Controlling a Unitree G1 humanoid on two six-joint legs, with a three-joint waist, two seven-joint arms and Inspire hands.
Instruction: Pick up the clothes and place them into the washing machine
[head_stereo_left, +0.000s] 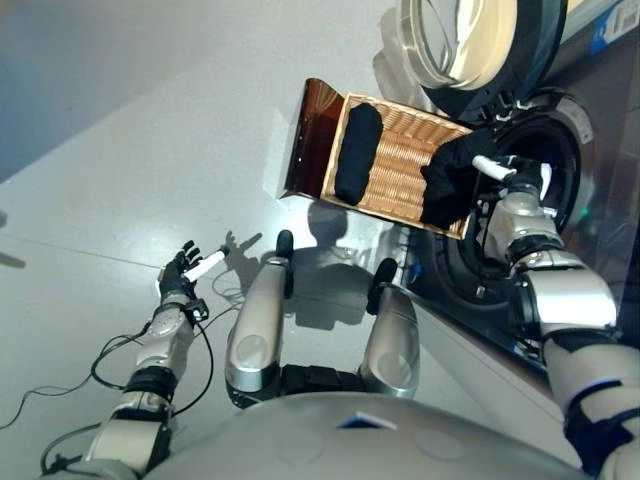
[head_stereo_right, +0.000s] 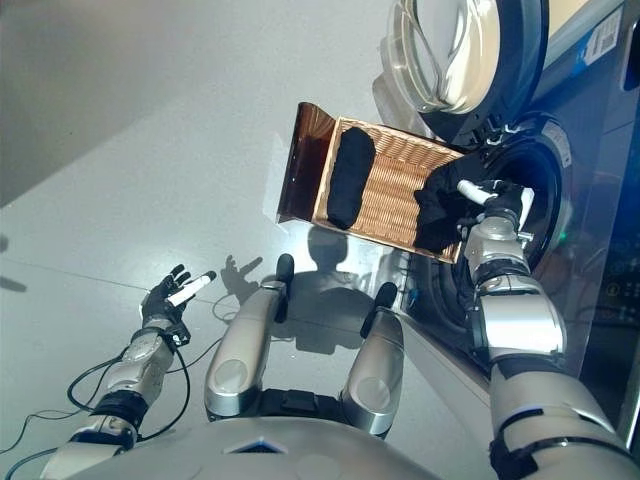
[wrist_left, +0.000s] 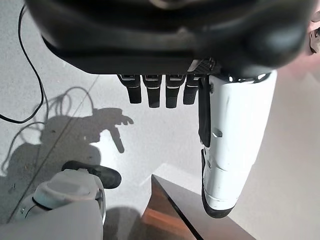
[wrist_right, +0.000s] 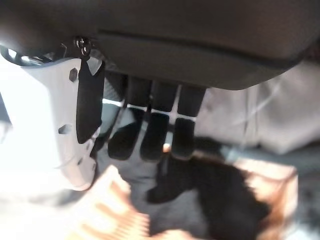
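A wicker basket (head_stereo_left: 400, 172) sits on a brown wooden stand in front of the washing machine. A rolled black garment (head_stereo_left: 357, 152) rests at its left end. A second black garment (head_stereo_left: 448, 182) is bunched at its right end, by the drum opening (head_stereo_left: 556, 150). My right hand (head_stereo_left: 512, 180) hovers right beside that second garment, fingers (wrist_right: 156, 134) nearly closed and just starting to open. The dark cloth (wrist_right: 225, 200) shows just past the fingertips, not grasped. My left hand (head_stereo_left: 182, 274) hangs open over the floor at the lower left, holding nothing, its fingers (wrist_left: 160, 92) straight.
The washer's round door (head_stereo_left: 470, 45) stands swung open above the basket's right end. The stand's brown wooden panel (head_stereo_left: 312, 135) stands up at the basket's left. Grey floor spreads to the left. A corner of the brown panel shows in the left wrist view.
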